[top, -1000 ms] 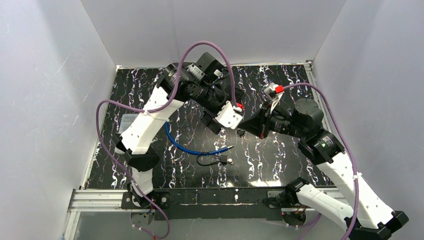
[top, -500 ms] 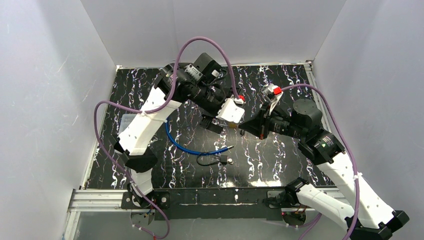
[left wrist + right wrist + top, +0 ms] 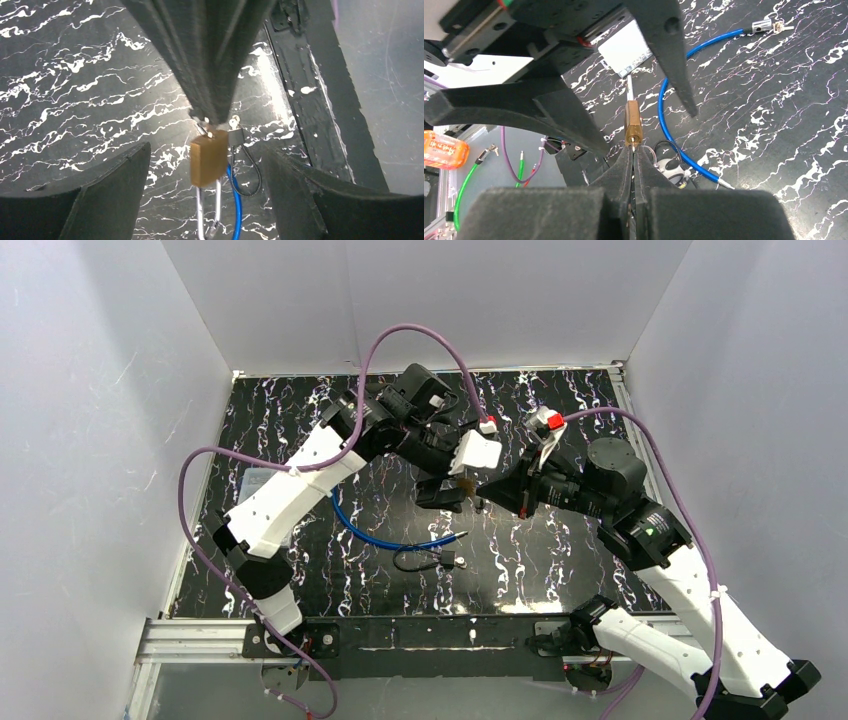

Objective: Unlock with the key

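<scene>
The right tool (image 3: 633, 151), clenched on a small key (image 3: 204, 127), meets the brass padlock (image 3: 208, 162) at its keyhole end, above the black marbled surface (image 3: 560, 570). The left tool (image 3: 206, 152) stands released, its fingers (image 3: 107, 187) spread either side of the padlock without touching it (the silver shackle points away from the right tool). A blue cable (image 3: 375, 535) lies on the surface beneath.
</scene>
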`<state>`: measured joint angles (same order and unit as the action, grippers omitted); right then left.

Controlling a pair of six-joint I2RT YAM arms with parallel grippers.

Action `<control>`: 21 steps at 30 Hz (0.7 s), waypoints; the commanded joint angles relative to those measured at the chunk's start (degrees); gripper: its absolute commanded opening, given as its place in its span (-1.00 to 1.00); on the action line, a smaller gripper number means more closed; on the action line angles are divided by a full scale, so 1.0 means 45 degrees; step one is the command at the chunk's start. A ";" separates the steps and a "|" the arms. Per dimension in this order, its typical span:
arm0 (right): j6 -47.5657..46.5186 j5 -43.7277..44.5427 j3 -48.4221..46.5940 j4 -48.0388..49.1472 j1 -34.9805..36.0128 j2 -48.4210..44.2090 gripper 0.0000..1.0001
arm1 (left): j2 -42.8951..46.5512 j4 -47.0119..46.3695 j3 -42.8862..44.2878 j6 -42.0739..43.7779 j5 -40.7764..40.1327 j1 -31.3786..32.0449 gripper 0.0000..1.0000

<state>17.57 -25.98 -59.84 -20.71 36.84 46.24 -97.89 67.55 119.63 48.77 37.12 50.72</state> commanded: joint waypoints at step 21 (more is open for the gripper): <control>0.0777 0.0680 0.0117 0.1119 0.0202 -0.0310 -0.97 | 0.1307 -0.1731 -0.1219 0.0955 -0.1508 0.0777 -0.82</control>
<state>18.16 -23.32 -59.78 -20.43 37.31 45.98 -96.54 61.82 115.86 48.48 33.59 52.52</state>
